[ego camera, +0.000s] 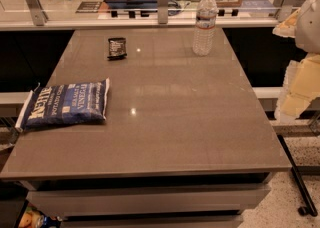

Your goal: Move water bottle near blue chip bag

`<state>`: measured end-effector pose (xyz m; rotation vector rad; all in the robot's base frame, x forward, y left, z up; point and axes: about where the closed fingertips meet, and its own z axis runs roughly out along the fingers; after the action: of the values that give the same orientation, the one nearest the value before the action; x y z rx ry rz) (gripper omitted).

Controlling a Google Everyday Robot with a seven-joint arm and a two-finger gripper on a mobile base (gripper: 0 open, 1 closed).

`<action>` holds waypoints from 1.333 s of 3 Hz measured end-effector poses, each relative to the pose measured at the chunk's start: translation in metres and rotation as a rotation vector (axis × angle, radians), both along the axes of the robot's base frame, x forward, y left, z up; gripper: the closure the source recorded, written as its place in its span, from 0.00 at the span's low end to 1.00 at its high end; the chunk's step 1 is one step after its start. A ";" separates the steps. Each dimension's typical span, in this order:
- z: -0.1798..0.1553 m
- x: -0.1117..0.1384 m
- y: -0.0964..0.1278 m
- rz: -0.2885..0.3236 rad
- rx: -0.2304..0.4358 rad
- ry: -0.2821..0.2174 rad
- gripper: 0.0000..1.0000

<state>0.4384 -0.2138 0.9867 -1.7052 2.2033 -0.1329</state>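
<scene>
The water bottle (205,23) stands upright at the far right of the table (175,117), well apart from the blue chip bag (65,103) lying flat at its left edge, while the gripper (296,89), open or closed I cannot tell, hangs beyond the right side, not yet reaching.

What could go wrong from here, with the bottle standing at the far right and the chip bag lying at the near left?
1. The water bottle stands tall and upright near the far edge of the table; the hand, off beyond the table's right side, could topple it on approach.
2. The blue chip bag overhangs the left edge, so setting the bottle down against it might push it off.
</scene>
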 end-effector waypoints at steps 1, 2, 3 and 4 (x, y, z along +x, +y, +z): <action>0.000 0.000 0.000 0.000 0.000 0.000 0.00; 0.005 0.009 -0.003 -0.011 0.019 -0.022 0.00; 0.012 0.034 -0.010 -0.026 0.071 -0.074 0.00; 0.014 0.066 -0.020 -0.052 0.152 -0.134 0.00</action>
<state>0.5042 -0.2334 1.0008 -1.5138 2.1042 -0.0876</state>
